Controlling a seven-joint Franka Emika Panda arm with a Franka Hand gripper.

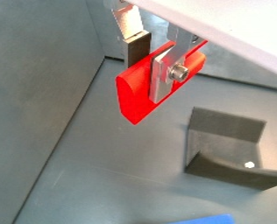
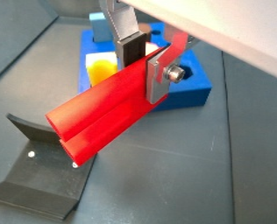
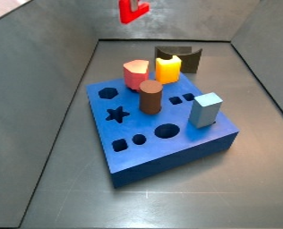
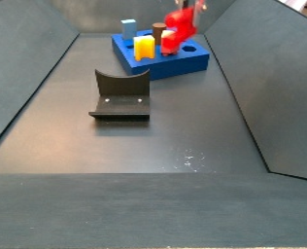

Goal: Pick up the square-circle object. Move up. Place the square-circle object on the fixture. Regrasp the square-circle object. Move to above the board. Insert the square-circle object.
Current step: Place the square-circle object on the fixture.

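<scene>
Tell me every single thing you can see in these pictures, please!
Bright red blocky peg: one, red, held up in the air between the end effector's fingers, clear of the floor.
Large thick blue board with shaped holes: one, blue, on the grey floor.
Salmon-pink hexagonal peg: one, pink, standing in the board.
Orange-yellow peg: one, yellow, in the board, beside the pink one.
Brown round peg: one, brown, in the board.
Light blue block peg: one, pale blue, in the board.
Dark L-shaped fixture: one, brown-black, on the floor apart from the board.
End effector: one, silver fingers with dark pads, shut on the red peg, raised above the floor.
</scene>
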